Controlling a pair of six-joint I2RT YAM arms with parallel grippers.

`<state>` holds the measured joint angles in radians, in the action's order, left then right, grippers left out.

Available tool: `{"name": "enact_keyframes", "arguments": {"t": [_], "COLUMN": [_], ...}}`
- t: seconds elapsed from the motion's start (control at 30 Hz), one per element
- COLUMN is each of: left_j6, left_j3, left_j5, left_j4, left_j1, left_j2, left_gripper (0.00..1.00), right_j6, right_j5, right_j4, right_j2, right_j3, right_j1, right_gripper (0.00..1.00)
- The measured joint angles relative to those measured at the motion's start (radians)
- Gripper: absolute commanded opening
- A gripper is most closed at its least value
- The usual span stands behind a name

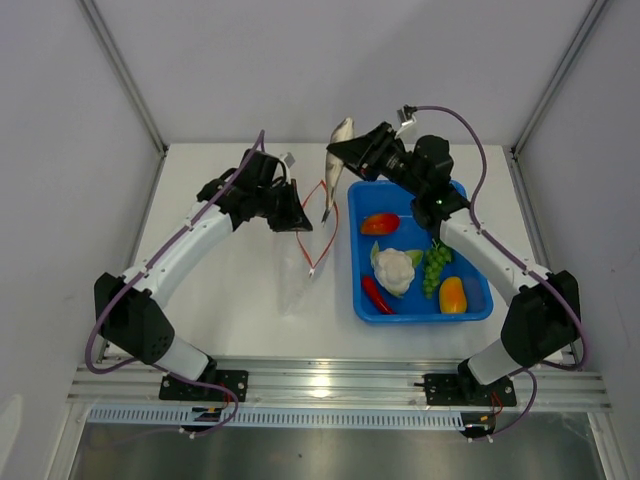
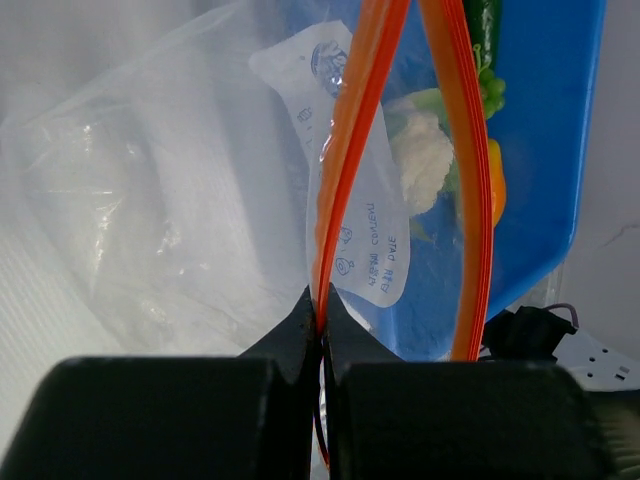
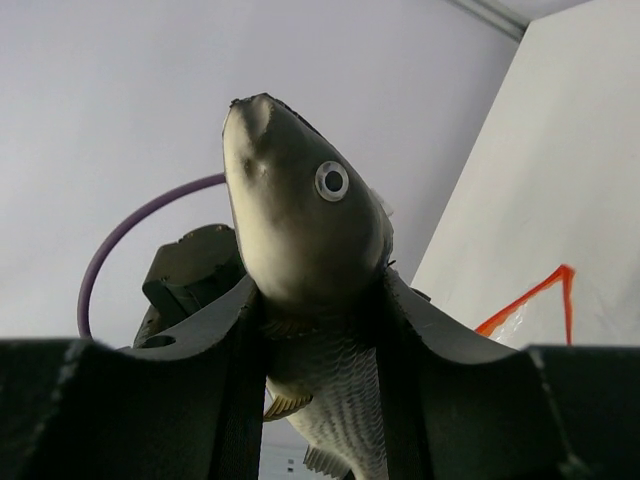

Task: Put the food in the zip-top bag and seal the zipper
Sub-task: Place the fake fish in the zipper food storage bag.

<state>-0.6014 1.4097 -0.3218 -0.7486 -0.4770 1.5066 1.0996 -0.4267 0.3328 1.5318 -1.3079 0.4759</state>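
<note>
My left gripper (image 1: 298, 220) is shut on the red-orange zipper (image 1: 321, 222) of the clear zip-top bag (image 1: 293, 275), holding the mouth up and open; in the left wrist view (image 2: 322, 318) the pads pinch one zipper strip (image 2: 348, 150). My right gripper (image 1: 352, 152) is shut on a grey-white fish (image 1: 335, 165), held in the air just behind the bag mouth. In the right wrist view, the fish (image 3: 305, 225) fills the jaws. Tomato (image 1: 380, 223), cauliflower (image 1: 395, 268), chili (image 1: 377, 294), grapes (image 1: 436, 265) and pepper (image 1: 453, 295) lie in the blue tray (image 1: 472, 312).
The blue tray sits right of the bag, close to its mouth; through the bag I see the tray (image 2: 545, 150), the cauliflower (image 2: 425, 155) and a dark green cucumber (image 2: 482, 22). White walls enclose the table on three sides.
</note>
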Motion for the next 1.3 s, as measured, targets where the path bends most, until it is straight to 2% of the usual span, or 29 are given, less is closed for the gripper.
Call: {"name": "enact_keyframes", "arguments": {"t": [0.5, 0.9, 0.97, 1.1, 1.17, 1.2, 1.27, 1.3], "left_j6": [-0.055, -0.082, -0.083, -0.091, -0.092, -0.092, -0.096, -0.098], "left_j3": [0.018, 0.018, 0.018, 0.018, 0.018, 0.018, 0.018, 0.018], "left_j5": [0.0, 0.008, 0.01, 0.013, 0.012, 0.012, 0.012, 0.012], "left_j4": [0.043, 0.066, 0.073, 0.085, 0.088, 0.089, 0.09, 0.09], "left_j1": [0.0, 0.003, 0.005, 0.011, 0.012, 0.012, 0.013, 0.013], "left_j2": [0.001, 0.001, 0.001, 0.001, 0.001, 0.001, 0.001, 0.001], "left_gripper": [0.01, 0.01, 0.01, 0.01, 0.0, 0.01, 0.01, 0.01], "right_j6": [-0.002, -0.05, -0.058, -0.071, -0.081, -0.085, -0.093, -0.101], "right_j5": [0.05, 0.102, 0.106, 0.109, 0.116, 0.118, 0.123, 0.123], "right_j4": [-0.061, -0.257, -0.284, -0.338, -0.374, -0.387, -0.414, -0.433], "right_j2": [0.0, 0.0, 0.0, 0.0, 0.0, 0.0, 0.0, 0.0], "right_j3": [0.081, 0.079, 0.079, 0.076, 0.067, 0.064, 0.053, 0.043], "right_j1": [0.097, 0.159, 0.165, 0.169, 0.17, 0.17, 0.171, 0.171], "right_gripper": [0.0, 0.0, 0.04, 0.21, 0.41, 0.57, 0.73, 0.86]}}
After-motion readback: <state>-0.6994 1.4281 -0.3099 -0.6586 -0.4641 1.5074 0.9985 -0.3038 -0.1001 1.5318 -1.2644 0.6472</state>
